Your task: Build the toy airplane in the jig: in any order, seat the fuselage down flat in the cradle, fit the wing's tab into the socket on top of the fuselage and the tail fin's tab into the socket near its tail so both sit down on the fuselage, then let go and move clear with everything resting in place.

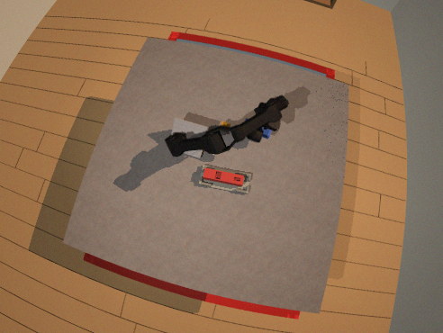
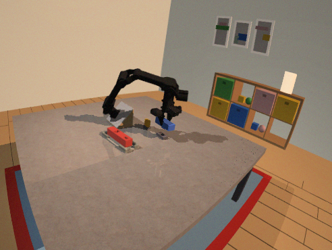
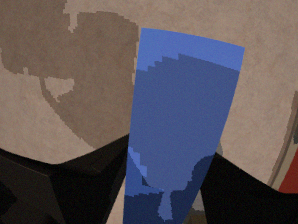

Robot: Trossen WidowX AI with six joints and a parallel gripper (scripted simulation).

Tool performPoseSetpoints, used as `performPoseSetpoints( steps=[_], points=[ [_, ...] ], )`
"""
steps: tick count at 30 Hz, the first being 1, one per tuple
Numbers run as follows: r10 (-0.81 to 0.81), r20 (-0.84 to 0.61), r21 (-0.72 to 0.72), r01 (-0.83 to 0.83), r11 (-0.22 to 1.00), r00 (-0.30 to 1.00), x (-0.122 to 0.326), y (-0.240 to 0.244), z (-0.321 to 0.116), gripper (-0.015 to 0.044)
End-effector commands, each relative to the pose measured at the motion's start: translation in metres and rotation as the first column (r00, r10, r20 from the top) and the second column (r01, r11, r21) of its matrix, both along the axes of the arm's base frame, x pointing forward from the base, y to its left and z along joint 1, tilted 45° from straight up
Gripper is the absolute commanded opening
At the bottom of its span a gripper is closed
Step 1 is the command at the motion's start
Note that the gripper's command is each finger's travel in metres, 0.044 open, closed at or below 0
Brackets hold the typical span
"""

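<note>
The red fuselage (image 1: 228,176) (image 2: 118,136) lies lengthwise in the pale cradle (image 1: 247,191) (image 2: 128,151), with two dark sockets on top; it looks level. Its edge shows at the right of the wrist view (image 3: 291,176). My gripper (image 3: 166,144) is shut on the blue wing (image 3: 185,100) (image 2: 169,125) (image 1: 266,132), one finger on each long side. The wing is held a little above the table, behind the cradle in the exterior view. Its tab is not visible. The small yellow tail fin (image 1: 225,123) (image 2: 147,123) stands on the table between the wing and the arm's base.
A grey and brown wedge-like block (image 1: 189,125) (image 2: 127,119) stands by the arm's base, left of the tail fin. The arm reaches over the area between its base and the wing. The table's right edge lies beyond the wing.
</note>
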State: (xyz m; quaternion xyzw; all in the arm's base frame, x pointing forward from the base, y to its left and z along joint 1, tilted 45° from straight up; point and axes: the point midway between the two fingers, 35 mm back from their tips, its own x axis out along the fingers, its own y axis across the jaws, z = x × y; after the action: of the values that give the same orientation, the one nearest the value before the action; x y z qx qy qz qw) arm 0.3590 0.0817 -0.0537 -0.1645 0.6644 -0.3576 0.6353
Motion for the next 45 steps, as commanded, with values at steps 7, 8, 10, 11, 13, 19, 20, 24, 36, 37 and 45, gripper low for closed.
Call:
performPoseSetpoints(
  steps=[7,8,10,11,13,19,20,24,36,37,45],
  points=[
    [0.002,0.003,-0.001,-0.002,1.000,1.000,0.002,0.024,0.024,0.0000],
    [0.002,0.003,-0.002,-0.002,1.000,1.000,0.003,0.026,0.026,0.0000],
    [0.004,0.004,-0.002,-0.004,1.000,1.000,0.003,0.031,0.031,0.0000],
    [0.005,0.004,-0.003,-0.005,1.000,1.000,0.003,0.033,0.033,0.0000],
    [0.006,0.004,-0.004,-0.006,1.000,1.000,0.002,0.037,0.038,0.0000],
    [0.009,0.005,-0.006,-0.009,1.000,1.000,0.002,0.047,0.050,0.0000],
    [0.007,0.007,-0.006,-0.007,1.000,1.000,0.002,0.046,0.050,0.0000],
    [-0.028,0.040,-0.011,0.028,1.000,0.999,0.001,0.039,0.058,0.0000],
    [-0.150,0.159,-0.016,0.154,0.988,0.976,-0.006,0.013,0.086,0.0000],
    [-0.160,0.169,-0.016,0.165,0.986,0.973,-0.006,0.011,0.089,0.0000],
    [-0.240,0.248,-0.013,0.250,0.968,0.939,-0.014,-0.008,0.106,0.0000]
  ],
)
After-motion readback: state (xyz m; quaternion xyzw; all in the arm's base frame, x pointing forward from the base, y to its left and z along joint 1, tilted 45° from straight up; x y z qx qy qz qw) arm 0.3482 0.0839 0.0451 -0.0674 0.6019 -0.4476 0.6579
